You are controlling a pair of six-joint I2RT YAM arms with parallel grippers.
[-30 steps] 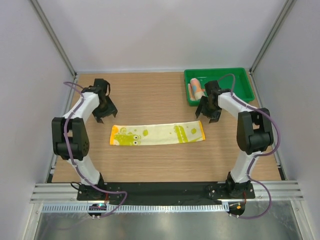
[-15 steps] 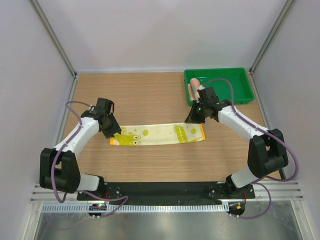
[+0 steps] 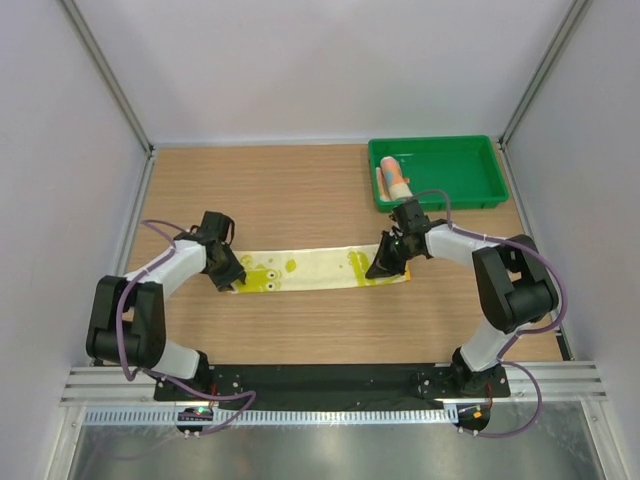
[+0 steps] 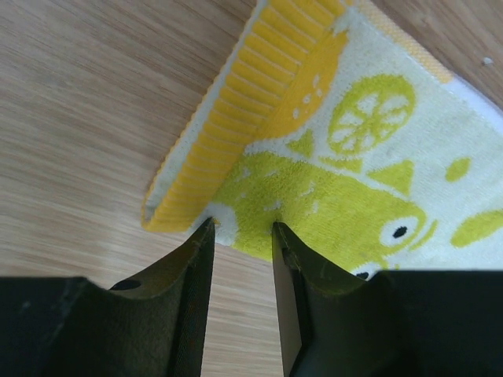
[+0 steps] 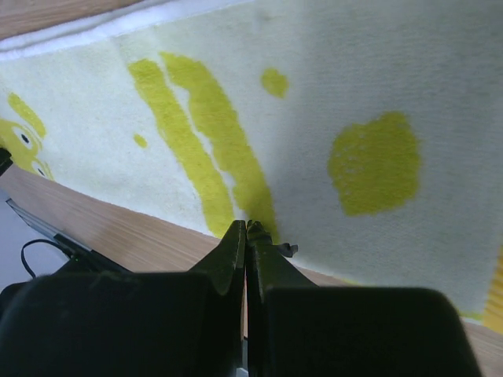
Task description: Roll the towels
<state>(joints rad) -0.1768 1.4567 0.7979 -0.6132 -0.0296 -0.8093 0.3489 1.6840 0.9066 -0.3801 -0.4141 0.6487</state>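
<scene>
The yellow towel (image 3: 315,268) lay long and flat on the table (image 3: 290,190). My left gripper (image 4: 242,228) sat at its near left corner, with its fingers a little apart and wood showing between them. My right gripper (image 5: 247,226) was at the near edge by the right end, fingers pressed tight together. I could not tell if it had caught any cloth. The orange and white towel (image 3: 394,178) lay rolled in the green tray (image 3: 470,160).
</scene>
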